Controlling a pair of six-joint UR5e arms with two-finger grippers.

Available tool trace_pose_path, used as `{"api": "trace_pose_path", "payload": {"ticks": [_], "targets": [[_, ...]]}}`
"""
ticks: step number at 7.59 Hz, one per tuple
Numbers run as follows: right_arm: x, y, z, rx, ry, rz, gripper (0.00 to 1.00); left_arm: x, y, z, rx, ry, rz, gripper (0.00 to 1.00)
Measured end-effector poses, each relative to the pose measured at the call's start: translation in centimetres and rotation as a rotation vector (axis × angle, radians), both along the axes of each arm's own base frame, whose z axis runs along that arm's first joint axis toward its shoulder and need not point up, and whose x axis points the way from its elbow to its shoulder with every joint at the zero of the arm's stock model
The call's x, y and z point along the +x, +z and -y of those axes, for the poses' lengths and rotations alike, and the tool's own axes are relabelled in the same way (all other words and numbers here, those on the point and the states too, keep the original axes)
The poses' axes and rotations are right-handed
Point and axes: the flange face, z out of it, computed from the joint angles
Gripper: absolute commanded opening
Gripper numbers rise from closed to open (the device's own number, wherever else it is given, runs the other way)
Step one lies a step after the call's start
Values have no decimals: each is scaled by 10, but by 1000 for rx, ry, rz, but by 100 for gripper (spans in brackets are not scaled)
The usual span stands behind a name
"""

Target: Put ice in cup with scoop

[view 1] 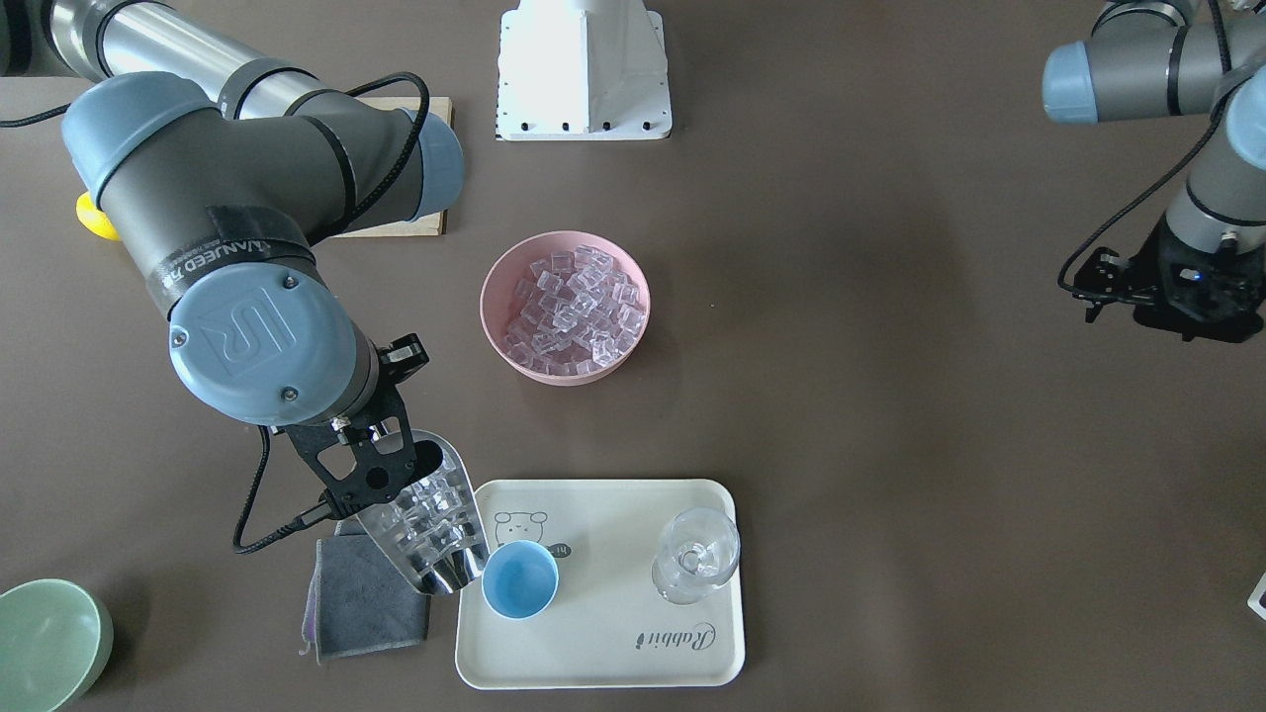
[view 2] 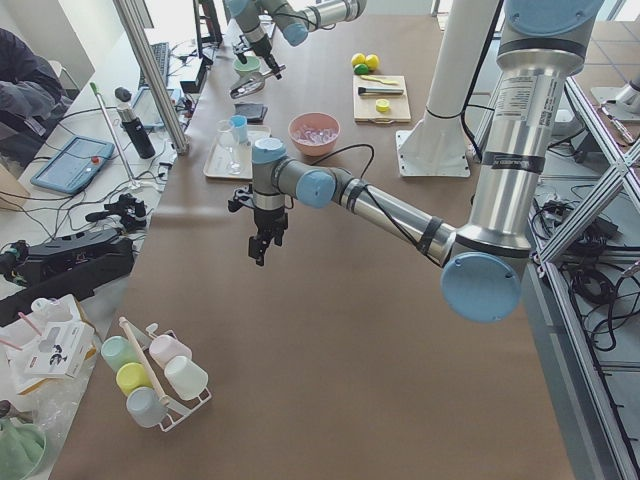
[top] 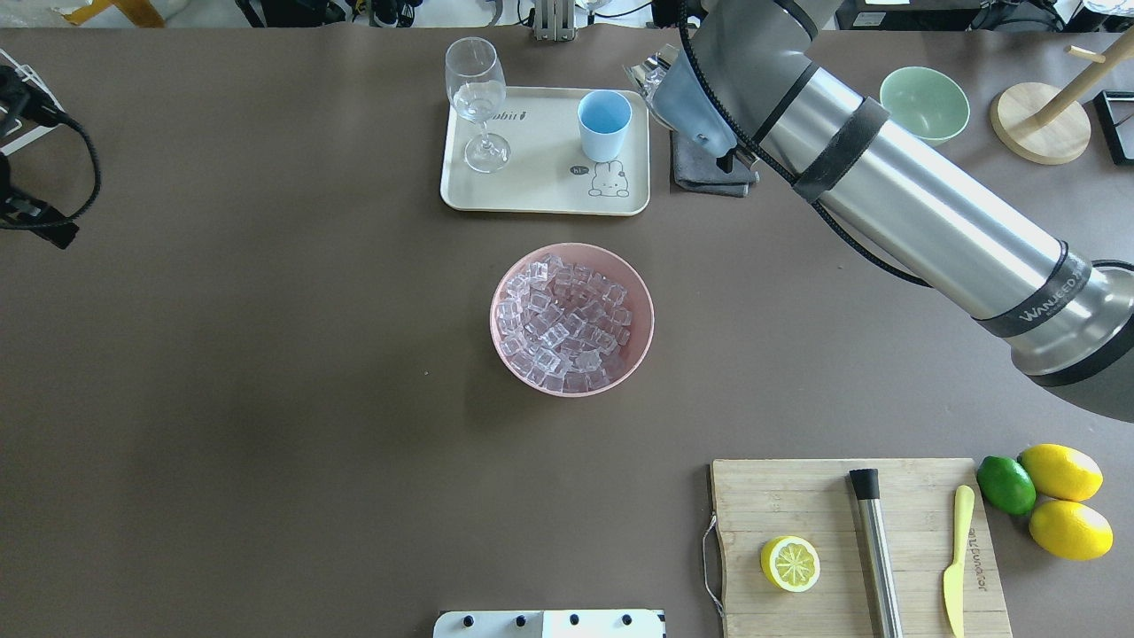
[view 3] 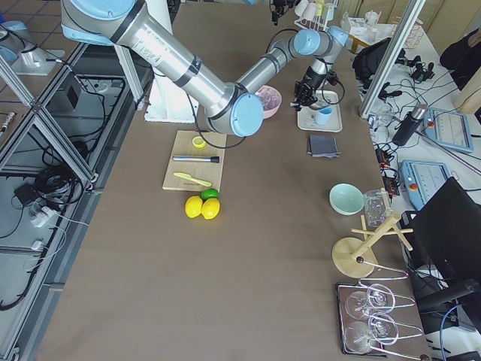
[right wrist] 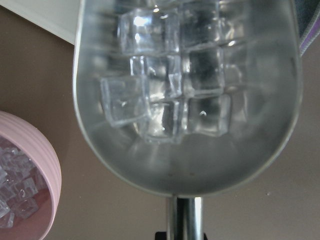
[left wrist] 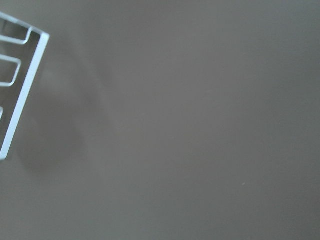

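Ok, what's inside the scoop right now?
The scoop holds a cluster of clear ice cubes; the trough near the handle is bare metal. The top cubes cover whatever lies under them, so the full count can't be seen.

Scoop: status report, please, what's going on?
Right gripper shut on scoop, loaded with ice, lip beside the cup. Cup empty. Left gripper off to the side, jaws open. Glass stands apart from the cup.
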Motion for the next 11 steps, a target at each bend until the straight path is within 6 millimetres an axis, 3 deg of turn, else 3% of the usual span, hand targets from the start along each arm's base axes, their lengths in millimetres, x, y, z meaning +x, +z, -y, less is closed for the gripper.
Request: {"api": "trace_pose_path", "payload": {"ticks": [2, 3, 4, 6, 11], "targets": [[-9, 3, 0, -31, -39, -26, 0, -94, 61, -29, -153, -132, -75, 98], [-15, 4, 3, -32, -78, -34, 0, -131, 84, -48, -205, -191, -122, 98], [-17, 0, 6, -23, -110, -45, 0, -152, 99, -61, -232, -229, -145, 98], [-20, -8, 12, -12, -160, -68, 0, -180, 116, -71, -260, -288, -160, 98], [-29, -9, 29, 2, -296, -146, 0, -199, 135, -76, -302, -330, -180, 98]]}}
